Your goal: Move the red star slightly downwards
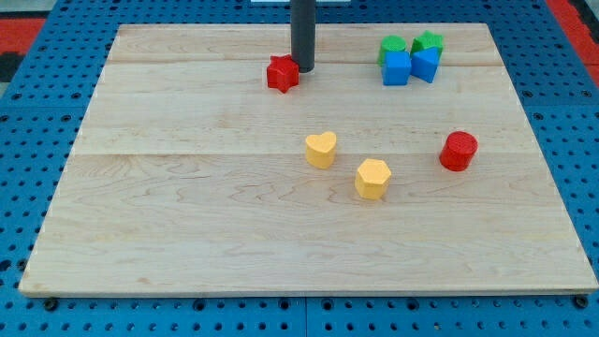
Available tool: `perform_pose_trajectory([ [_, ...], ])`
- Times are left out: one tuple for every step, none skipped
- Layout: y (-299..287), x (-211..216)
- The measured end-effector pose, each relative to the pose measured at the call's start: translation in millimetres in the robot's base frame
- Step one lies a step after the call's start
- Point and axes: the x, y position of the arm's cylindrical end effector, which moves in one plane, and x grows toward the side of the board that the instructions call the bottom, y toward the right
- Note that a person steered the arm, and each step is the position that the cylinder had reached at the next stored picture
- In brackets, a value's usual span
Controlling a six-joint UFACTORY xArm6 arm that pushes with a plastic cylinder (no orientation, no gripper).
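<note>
Wooden board, top middle: red star, my tip, a bare rod without jaws, touching its right side.

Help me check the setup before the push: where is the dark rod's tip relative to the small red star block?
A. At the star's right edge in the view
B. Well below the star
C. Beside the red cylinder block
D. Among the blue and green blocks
A: my tip sits right at the view's right side of the red star block, near the wooden board's top edge.
</note>
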Motion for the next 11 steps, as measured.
perform_pose_trajectory([
  [-10.8, -18.7],
  [0.5, -32.4],
  [-14.4, -43.6],
  [-30.2, -43.5],
  [-19.1, -12.8],
  [-1.1, 17.1],
  [-7.7, 84.2],
  [-0.3, 54.1],
  [-10.6, 11.4],
  [-72.4, 64.5],
  [-83.5, 46.4],
])
